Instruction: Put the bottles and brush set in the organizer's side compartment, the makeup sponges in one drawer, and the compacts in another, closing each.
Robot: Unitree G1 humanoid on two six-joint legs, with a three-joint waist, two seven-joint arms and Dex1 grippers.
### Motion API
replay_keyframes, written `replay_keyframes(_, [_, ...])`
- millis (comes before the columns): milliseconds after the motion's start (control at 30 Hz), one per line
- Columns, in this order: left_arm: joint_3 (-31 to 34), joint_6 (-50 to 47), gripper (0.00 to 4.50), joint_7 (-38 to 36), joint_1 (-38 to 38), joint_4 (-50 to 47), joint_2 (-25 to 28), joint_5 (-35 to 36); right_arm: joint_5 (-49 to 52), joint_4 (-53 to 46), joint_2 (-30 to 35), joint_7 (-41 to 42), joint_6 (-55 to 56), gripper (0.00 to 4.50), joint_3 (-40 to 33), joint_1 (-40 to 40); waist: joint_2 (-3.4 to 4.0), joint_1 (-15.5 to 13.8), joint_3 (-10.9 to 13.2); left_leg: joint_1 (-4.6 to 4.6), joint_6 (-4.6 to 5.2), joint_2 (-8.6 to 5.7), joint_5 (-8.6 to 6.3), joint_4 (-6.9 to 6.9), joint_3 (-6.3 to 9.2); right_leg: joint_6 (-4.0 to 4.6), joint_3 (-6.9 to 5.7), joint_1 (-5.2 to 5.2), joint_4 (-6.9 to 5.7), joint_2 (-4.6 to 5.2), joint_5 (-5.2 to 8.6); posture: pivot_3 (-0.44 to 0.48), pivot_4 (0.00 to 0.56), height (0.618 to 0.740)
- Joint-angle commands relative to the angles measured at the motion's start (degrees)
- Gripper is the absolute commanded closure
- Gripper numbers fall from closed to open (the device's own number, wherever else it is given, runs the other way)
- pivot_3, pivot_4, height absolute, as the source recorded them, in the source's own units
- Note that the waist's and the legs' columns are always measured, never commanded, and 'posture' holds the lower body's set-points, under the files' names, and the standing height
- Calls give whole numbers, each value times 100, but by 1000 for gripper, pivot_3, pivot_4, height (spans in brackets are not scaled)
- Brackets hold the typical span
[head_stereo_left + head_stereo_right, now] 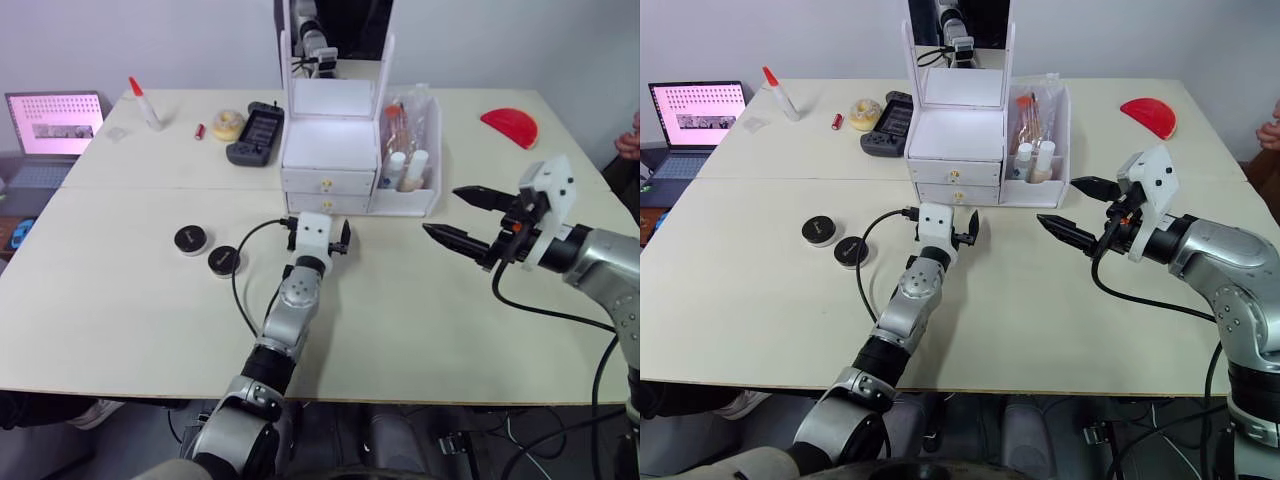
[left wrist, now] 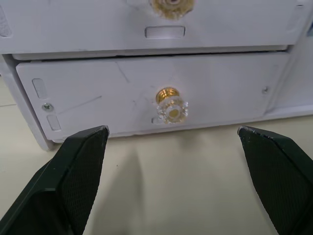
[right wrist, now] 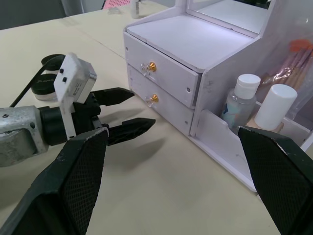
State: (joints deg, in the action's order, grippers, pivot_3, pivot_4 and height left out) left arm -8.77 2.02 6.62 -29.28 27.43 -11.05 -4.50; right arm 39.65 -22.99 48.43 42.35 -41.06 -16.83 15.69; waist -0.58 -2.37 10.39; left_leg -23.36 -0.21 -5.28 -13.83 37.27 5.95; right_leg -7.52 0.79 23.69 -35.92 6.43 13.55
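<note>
Organizer: a white plastic organizer with a mirror on top (image 1: pixel 330 150) is placed near the far middle of the cream table (image 1: pixel 130 300).
Drawers: two white drawers are stacked in its front; the lower drawer with a clear and gold knob (image 2: pixel 171 108) and the upper drawer (image 3: pixel 164 73) are both seen pushed in.
Side compartment: the open side compartment (image 1: pixel 408 200) is on the organizer's right; two small bottles with white caps (image 3: pixel 254 100) and a brush set in a clear sleeve (image 1: pixel 1028 115) are standing inside it.
Compacts: two round black compacts (image 1: pixel 206 250) are lying on the table, to the left of the left arm, close beside each other.
Left gripper: the left gripper (image 1: pixel 318 238) is held just in front of the lower drawer; its black fingers (image 2: pixel 78 166) are spread wide on either side of the knob and nothing is touched.
Right gripper: the right gripper (image 1: pixel 462 215) is held above the table, in front and to the right of the side compartment; its jaws are spread apart and empty.
Other things: a laptop (image 1: pixel 52 125), a black handheld device (image 1: pixel 257 133), a yellowish round object (image 1: pixel 228 124) and a red half-round object (image 1: pixel 509 126) are lying further away.
</note>
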Motion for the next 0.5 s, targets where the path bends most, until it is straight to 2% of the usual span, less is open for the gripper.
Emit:
replay_keyframes(33, [32,207,42,68,-226,110,-112,-36,77,-189,27,-40,1,0,-160,28,0,1,0,0,0,0,0,0,0,0,0,0,0,0,0,0,150,738])
replay_keyframes(500, [-23,558,42,109,-608,511,-77,-79,99,-260,-39,-103,-49,0,-127,-6,0,1,0,0,0,-1,0,0,1,-2,0,0,0,0,-1,0,150,738])
